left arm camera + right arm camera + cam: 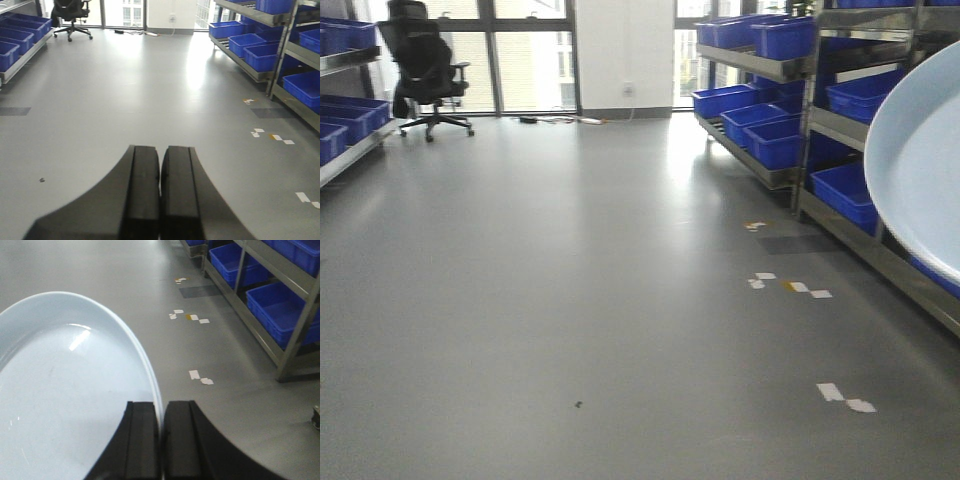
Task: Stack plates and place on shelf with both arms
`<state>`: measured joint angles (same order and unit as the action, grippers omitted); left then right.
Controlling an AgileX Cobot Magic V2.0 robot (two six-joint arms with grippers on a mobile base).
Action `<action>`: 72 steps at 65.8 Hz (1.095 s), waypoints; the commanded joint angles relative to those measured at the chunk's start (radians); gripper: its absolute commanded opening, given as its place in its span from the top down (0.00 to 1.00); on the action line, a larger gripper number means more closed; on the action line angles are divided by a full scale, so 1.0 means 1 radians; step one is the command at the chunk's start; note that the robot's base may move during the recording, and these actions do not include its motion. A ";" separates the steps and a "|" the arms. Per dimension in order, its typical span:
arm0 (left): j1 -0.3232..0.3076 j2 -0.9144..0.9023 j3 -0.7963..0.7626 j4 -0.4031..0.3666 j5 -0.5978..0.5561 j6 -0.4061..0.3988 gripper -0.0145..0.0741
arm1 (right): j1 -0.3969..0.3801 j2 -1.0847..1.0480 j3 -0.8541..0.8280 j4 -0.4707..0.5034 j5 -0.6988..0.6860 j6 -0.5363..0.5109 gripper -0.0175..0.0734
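A pale bluish-white glossy plate (60,400) fills the left of the right wrist view. My right gripper (161,412) is shut on its rim, one finger over the plate's inside, the other outside. I see one rim line and cannot tell whether a second plate lies beneath. The same plate (925,170) shows tilted at the right edge of the front view, held above the floor in front of the shelf; the gripper itself is out of frame there. My left gripper (160,156) is shut and empty, held over bare grey floor.
A metal shelf rack (820,120) with several blue bins (775,140) runs along the right. Another rack with blue bins (340,120) is at the left. A black office chair (425,70) stands by the far windows. White tape scraps (790,287) lie on the floor.
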<state>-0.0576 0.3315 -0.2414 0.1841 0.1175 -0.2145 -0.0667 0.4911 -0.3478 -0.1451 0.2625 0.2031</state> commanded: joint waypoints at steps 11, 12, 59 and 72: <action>-0.007 0.007 -0.030 -0.003 -0.089 0.001 0.74 | -0.005 -0.002 -0.031 -0.006 -0.103 0.000 0.75; -0.007 0.007 -0.030 -0.003 -0.089 0.001 0.74 | -0.005 -0.002 -0.031 -0.006 -0.103 0.000 0.75; -0.007 0.007 -0.030 -0.003 -0.089 0.001 0.74 | -0.005 -0.002 -0.031 -0.006 -0.102 0.000 0.75; -0.007 0.007 -0.030 -0.003 -0.089 0.001 0.74 | -0.005 -0.002 -0.031 -0.006 -0.102 0.000 0.75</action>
<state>-0.0576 0.3315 -0.2414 0.1841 0.1175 -0.2124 -0.0667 0.4904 -0.3478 -0.1451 0.2625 0.2031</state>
